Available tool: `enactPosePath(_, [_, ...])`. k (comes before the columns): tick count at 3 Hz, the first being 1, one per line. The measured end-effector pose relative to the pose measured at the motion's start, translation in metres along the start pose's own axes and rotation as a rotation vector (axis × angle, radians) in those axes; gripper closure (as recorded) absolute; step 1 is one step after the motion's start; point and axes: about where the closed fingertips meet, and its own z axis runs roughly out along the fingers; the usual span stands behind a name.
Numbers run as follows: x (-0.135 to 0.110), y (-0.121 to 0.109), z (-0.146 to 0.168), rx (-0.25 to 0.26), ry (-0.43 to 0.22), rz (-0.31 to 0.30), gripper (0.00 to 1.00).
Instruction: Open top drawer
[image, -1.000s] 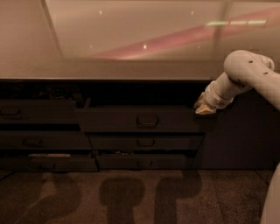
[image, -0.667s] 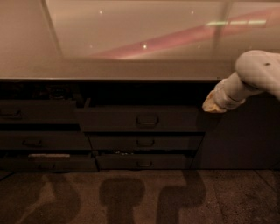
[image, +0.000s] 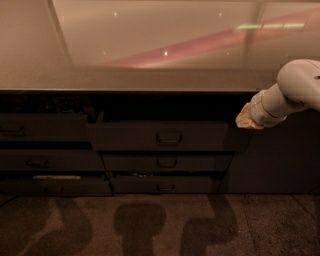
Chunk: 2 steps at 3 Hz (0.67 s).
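The top drawer (image: 130, 136) is the widest dark front in the middle column, just under the counter edge. Its small loop handle (image: 169, 138) sits at the centre. The front stands forward of the two narrower fronts below it, with a dark gap above it. My white arm (image: 295, 92) comes in from the right edge. The gripper (image: 243, 120) is at its tan lower-left end, by the drawer's upper right corner and well to the right of the handle. I cannot tell whether it touches the drawer.
A pale glossy countertop (image: 150, 75) runs above the drawers. Two narrower drawers (image: 165, 163) lie below the top one, and the lowest is slightly ajar. More drawers (image: 45, 160) are on the left. A dark closed panel (image: 275, 165) is on the right. Speckled floor (image: 160, 225) lies in front.
My arm and gripper have shifted to the right and slightly up, away from the drawer's centre. The drawer fronts have not visibly moved.
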Motion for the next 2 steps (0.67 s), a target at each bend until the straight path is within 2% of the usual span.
enactPosePath(1, [0.0000, 0.0000, 0.0000, 0.000, 0.000, 0.000, 0.81])
enactPosePath(2, [0.0000, 0.0000, 0.0001, 0.000, 0.000, 0.000, 0.58])
